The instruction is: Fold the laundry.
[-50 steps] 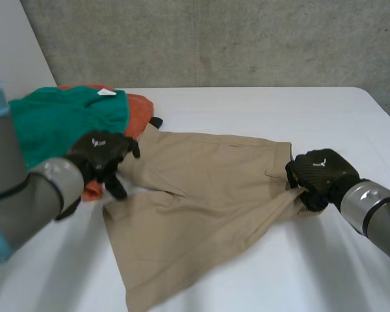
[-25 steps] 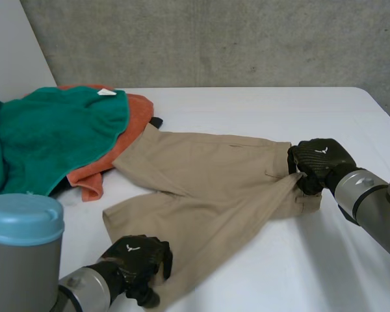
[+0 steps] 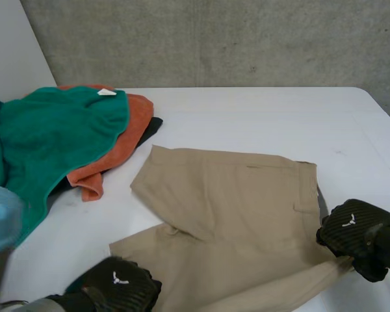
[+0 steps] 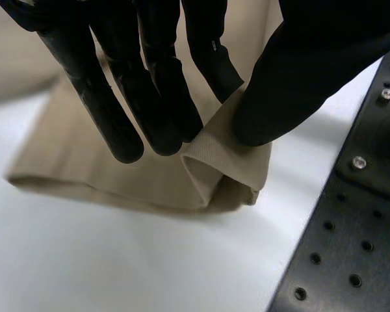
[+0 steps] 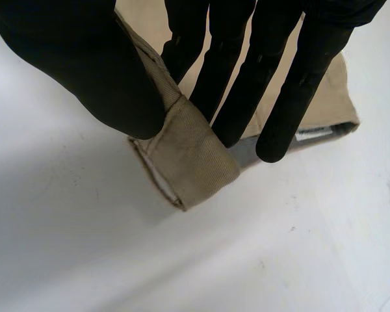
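Khaki shorts (image 3: 234,195): left hand (image 4: 292,65) and right hand (image 5: 71,65) each pinch an edge shallowly, thumb against fingers; cloth may slip free.

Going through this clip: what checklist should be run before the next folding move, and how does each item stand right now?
1. Left hand pinches a hem of the beige garment: ok.
2. Right hand pinches another corner between thumb and fingers: ok.
3. Garment lies apart from the green towel and orange towel: ok.
4. Bare table beyond the garment: ok.
5. Edge between the hands taut: cannot tell.
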Robot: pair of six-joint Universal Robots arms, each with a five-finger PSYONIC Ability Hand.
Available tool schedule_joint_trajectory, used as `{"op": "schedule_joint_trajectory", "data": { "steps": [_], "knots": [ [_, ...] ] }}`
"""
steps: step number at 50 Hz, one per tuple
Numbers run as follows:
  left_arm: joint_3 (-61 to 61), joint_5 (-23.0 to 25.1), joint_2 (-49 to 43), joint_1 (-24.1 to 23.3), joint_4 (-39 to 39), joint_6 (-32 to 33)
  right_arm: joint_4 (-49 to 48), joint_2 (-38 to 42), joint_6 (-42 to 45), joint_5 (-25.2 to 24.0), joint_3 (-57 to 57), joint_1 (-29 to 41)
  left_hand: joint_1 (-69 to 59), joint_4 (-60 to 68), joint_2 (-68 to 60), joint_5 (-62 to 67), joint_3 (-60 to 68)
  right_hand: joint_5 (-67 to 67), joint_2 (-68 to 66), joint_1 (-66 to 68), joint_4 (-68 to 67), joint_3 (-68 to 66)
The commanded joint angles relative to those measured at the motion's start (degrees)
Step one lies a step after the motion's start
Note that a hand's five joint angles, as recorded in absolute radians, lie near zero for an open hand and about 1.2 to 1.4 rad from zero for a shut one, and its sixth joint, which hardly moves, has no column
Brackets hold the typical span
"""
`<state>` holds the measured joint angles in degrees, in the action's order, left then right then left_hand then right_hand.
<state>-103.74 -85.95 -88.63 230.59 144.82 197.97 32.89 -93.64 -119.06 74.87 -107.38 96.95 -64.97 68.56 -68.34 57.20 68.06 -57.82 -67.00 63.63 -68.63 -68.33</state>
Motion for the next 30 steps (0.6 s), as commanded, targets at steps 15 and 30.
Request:
{"op": "schedule_joint_trajectory", "data": {
  "steps": [15, 30],
  "knots": [
    [30.6, -5.2, -32.0, 6.6, 43.9, 14.7, -28.5, 24.2, -18.7, 7.4, 18.9, 6.7, -15.0, 11.4, -11.7, 12.8, 11.9, -12.2, -13.0, 16.4, -11.4, -11.7],
    [57.7, -6.4, -56.1, 10.0, 47.7, 17.7, -47.3, 45.9, -19.8, 12.9, 37.3, 11.2, -15.0, 11.4, -11.7, 12.8, 11.9, 0.8, -0.1, 3.4, 1.6, 1.3]
  ]
}}
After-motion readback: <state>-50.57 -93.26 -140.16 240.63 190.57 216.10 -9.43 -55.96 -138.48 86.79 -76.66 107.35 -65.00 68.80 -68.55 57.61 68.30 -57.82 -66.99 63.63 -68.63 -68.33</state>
